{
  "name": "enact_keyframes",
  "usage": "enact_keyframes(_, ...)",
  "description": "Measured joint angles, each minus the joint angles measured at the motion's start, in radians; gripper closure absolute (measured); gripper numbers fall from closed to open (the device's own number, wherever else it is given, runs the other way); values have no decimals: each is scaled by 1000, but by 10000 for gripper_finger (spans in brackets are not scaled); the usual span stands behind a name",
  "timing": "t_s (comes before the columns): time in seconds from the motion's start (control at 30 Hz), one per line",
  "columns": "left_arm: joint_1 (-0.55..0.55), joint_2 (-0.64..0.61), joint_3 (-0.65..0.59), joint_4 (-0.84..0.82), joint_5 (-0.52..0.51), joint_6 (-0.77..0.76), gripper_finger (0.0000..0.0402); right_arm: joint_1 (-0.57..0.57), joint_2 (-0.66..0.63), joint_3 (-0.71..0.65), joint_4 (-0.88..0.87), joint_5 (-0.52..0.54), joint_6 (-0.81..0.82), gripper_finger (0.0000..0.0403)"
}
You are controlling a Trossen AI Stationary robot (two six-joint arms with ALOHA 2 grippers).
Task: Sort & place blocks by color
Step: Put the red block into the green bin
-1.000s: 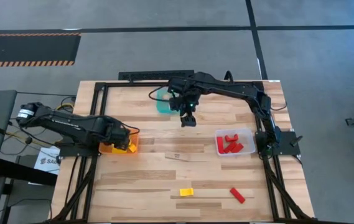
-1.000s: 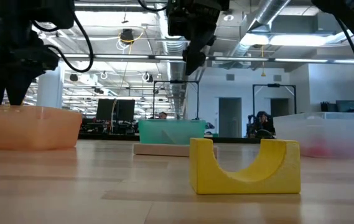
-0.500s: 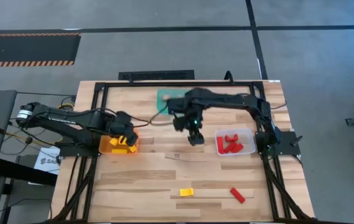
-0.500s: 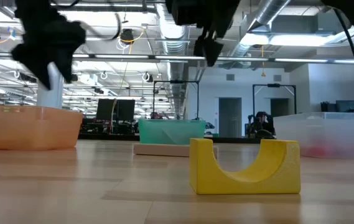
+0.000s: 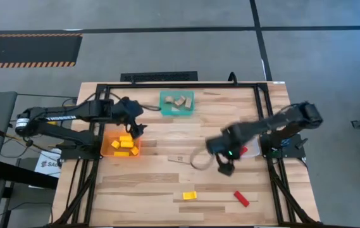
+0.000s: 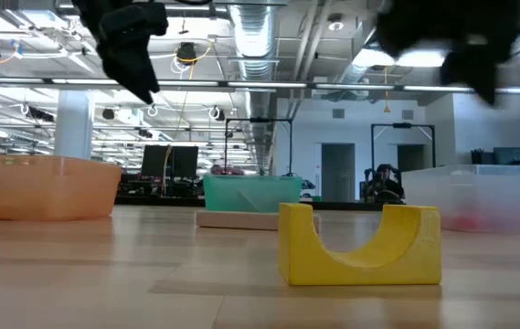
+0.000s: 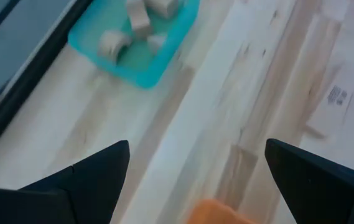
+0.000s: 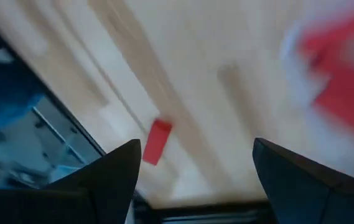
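A yellow arch block rests on its flat back, feet up, near the table's near edge. A red bar lies flat to its right. A flat tan bar lies mid-table. My left gripper is open and empty, in the air between the orange bin and the teal bin. My right gripper is open and empty, above bare table left of the clear bin, far-left of the red bar.
The orange bin holds several yellow blocks. The teal bin at the far edge holds tan blocks. The clear bin holds red blocks, partly hidden by my right arm. A black frame rims the table. Bare wood lies between the bins.
My left gripper rose out of the orange bin and moved toward the far edge and slightly right, uncovering the yellow blocks inside. My right gripper swept from beside the teal bin toward the near edge and right, ending left of the clear bin.
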Motion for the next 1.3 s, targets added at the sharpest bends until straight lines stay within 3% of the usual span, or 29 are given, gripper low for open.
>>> enact_keyframes(0.2, 113, 1, 0, 120, 99, 158, 38, 233, -95, -245, 206, -29, 564, 74)
enact_keyframes(0.4, 198, 10, 0, 183, 187, 197, 38, 384, -66, -299, 355, -33, 865, 74)
enact_keyframes(0.77, 253, 9, 0, 188, 247, 173, 38, 501, 197, -301, 590, -64, 860, 74)
enact_keyframes(1.0, 253, 9, 0, 188, 249, 136, 38, 504, 271, -296, 599, -87, 845, 90)
enact_keyframes(1.13, 253, 9, 0, 190, 247, 119, 38, 501, 270, -297, 573, -84, 834, 149)
enact_keyframes(1.3, 253, 9, 0, 190, 246, 107, 38, 498, 213, -302, 499, -2, 822, 283)
